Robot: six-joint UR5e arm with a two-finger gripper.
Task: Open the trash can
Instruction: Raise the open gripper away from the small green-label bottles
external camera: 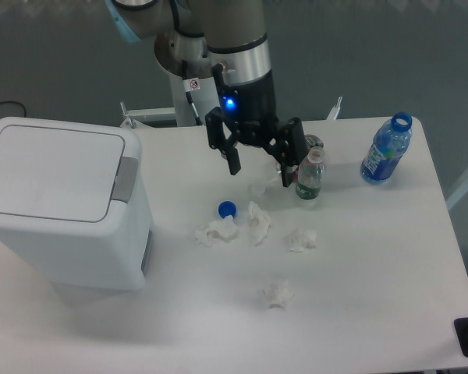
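The trash can [62, 202] is a large white box-shaped bin standing at the left of the table. Its flat lid [51, 171] lies closed, with a grey push tab [125, 179] on its right edge. My gripper [260, 171] hangs over the middle of the table, well to the right of the bin and apart from it. Its two black fingers are spread open with nothing between them.
A small clear bottle [310, 175] stands just right of the gripper, and a blue-labelled bottle [386, 149] stands at the far right. A blue cap [227, 209] and several crumpled tissues [257, 222] lie on the white table [374, 296].
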